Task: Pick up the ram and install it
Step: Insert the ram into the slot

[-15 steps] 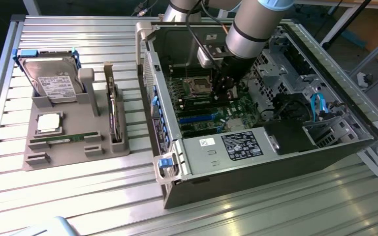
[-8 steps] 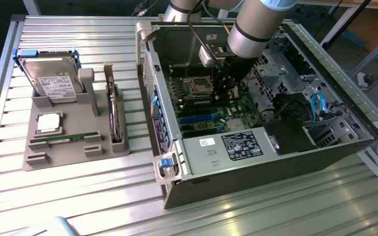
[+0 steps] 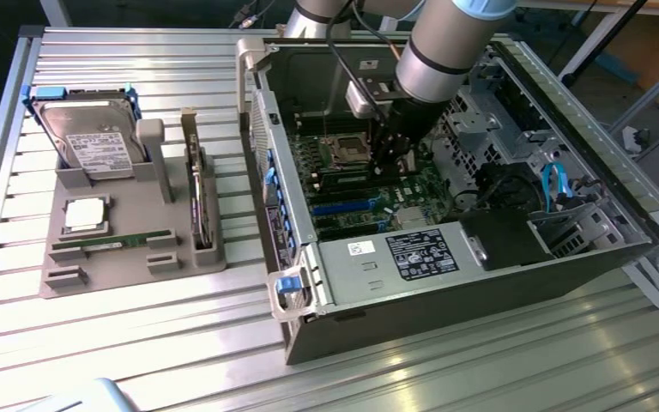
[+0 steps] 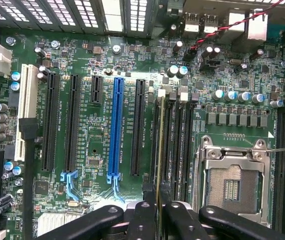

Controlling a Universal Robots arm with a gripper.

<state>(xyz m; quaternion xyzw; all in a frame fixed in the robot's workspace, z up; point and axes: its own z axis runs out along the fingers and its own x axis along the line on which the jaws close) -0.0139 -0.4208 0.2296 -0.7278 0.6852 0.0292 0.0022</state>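
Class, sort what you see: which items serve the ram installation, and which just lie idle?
In use: thin green ram stick, gripped by the black pincer; black motherboard memory slots.
Idle: silver hard drive, square silver processor chip, wide green expansion card, second green ram stick.

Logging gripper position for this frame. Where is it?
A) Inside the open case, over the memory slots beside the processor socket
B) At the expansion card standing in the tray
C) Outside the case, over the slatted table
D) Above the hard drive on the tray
A: the gripper is inside the computer case, holding the ram edge-on over the memory slots, next to the empty processor socket.
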